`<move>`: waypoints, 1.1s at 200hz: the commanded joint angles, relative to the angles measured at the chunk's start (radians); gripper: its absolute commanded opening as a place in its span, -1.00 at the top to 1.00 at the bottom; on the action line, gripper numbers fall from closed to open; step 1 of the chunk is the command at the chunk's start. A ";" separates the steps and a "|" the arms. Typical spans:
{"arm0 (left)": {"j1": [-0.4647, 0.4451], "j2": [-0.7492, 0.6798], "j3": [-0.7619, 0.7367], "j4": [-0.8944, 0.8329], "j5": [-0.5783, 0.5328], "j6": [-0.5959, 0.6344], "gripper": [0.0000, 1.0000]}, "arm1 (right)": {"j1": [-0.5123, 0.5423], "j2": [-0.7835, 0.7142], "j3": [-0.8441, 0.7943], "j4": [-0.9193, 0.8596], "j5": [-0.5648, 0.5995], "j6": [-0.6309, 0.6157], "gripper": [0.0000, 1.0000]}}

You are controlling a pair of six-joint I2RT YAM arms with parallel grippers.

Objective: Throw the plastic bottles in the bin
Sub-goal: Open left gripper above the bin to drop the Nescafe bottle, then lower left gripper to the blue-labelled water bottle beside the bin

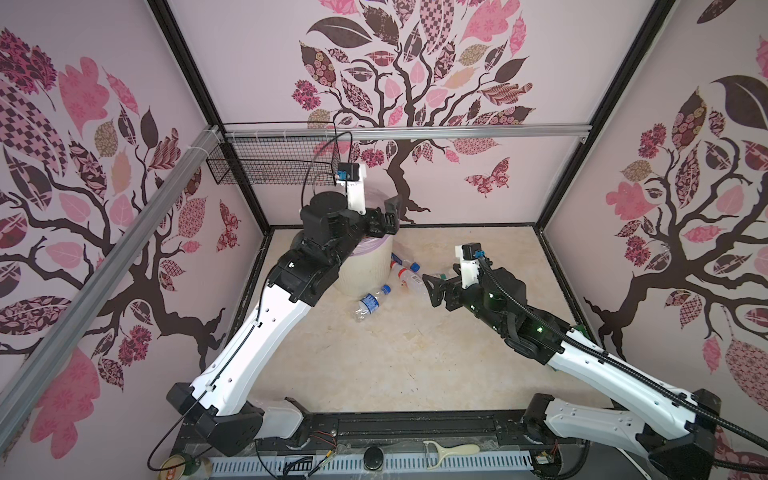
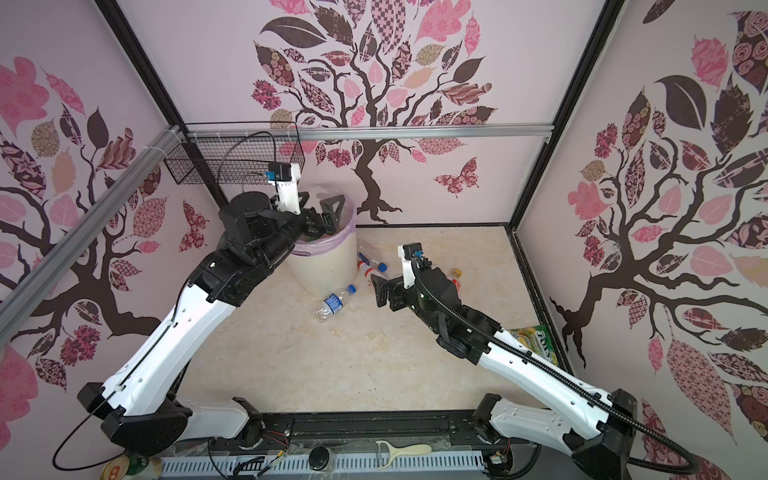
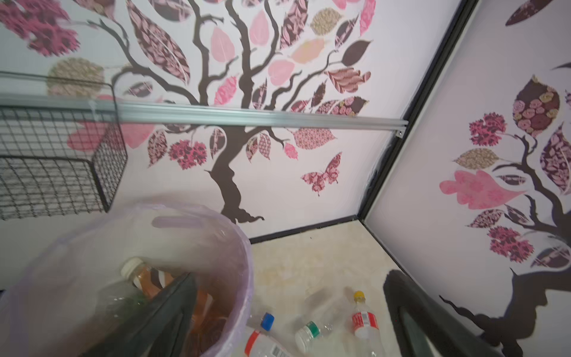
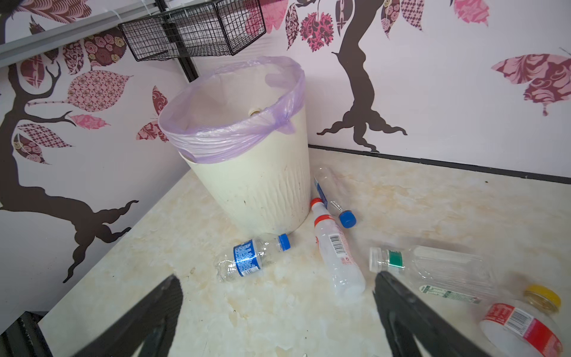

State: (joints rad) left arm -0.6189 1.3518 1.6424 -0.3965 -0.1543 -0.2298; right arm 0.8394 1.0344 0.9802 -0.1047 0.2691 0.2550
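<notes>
Right now I have the left gripper [image 2: 320, 209] moving above the mouth of the bin [image 4: 256, 188]. Its jaws are spread as wide as they go, with nothing between them. In the left wrist view one finger [image 3: 167, 312] hangs over the opening and the other sits outside the rim, over the floor [image 1: 395, 353]. Neither seems to touch the lilac bag [image 4: 234, 139] folded over the rim, though blur leaves me unsure. Inside I can see a brown bottle [image 3: 145, 278] with a pale cap, so part of the job looks done.

Five more lie on their sides on the floor, all near the bin on the right arm's side, which is why I have that arm there. The blue-label bottle [image 4: 247, 256] lies just beside the bin's foot. The blue-cap bottle [image 4: 332, 194] lies against that foot too, with the red-cap bottle [image 4: 336, 256] touching or nearly touching it. Farther out are the green-band bottle [image 4: 432, 269] and the yellow-cap bottle [image 4: 522, 321].

The right gripper [image 4: 278, 309] is well above the floor, jaws fully apart and empty. One fingertip lines up with the green-band bottle's neck in the right wrist view, but is well above it and does not touch. The red-cap bottle's base shows in the gap between the fingers, so I judge that one the easiest pick.
</notes>
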 commanded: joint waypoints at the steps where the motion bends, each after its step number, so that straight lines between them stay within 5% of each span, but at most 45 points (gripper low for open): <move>1: -0.034 -0.044 -0.112 -0.010 0.003 -0.056 -0.97 | -0.006 -0.025 -0.029 -0.024 0.030 0.012 -0.99; 122: -0.045 -0.231 -0.631 -0.269 -0.051 -0.191 -0.96 | -0.065 -0.040 -0.182 -0.008 -0.026 0.116 -0.99; 220: -0.044 0.054 -0.647 -0.248 -0.201 -0.235 -0.97 | -0.068 -0.097 -0.222 -0.028 -0.066 0.142 -0.99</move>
State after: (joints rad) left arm -0.6617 1.3441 0.9825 -0.6659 -0.3069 -0.4416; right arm 0.7773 0.9699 0.7700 -0.1192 0.2157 0.3866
